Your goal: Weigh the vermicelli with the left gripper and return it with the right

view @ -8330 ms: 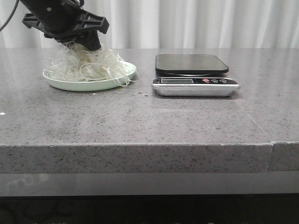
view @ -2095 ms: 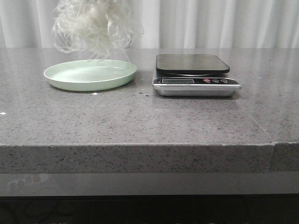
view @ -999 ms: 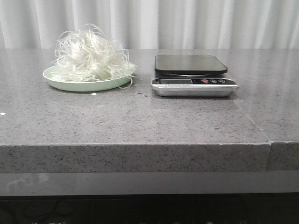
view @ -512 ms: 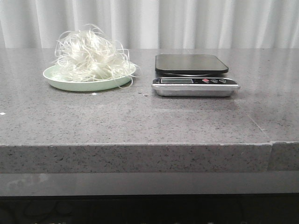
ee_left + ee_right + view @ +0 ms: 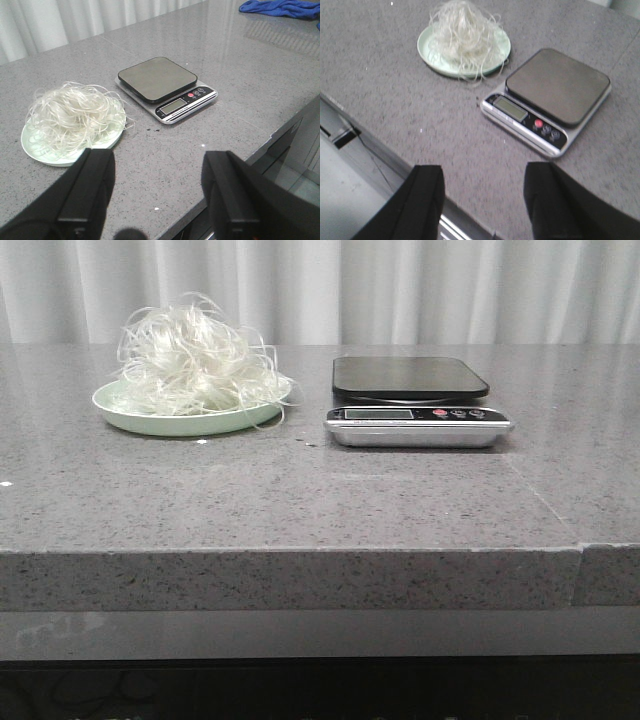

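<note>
Vermicelli [image 5: 195, 365] on plate [image 5: 120, 412] looks light, springy, brittle, so pinch mid-clump; left gripper [image 5: 157, 192] and right gripper [image 5: 482, 200] both spread, empty.

No text or number can be read, not even on the scale's display [image 5: 378, 413].

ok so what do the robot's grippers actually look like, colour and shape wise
Both are plain matte black. The left gripper has two broad, flat-faced fingers with squared, blocky edges. The right gripper looks alike: two wide dark fingers with squared tips. No markings, labels or cables show on either. The arms themselves are out of view.
</note>
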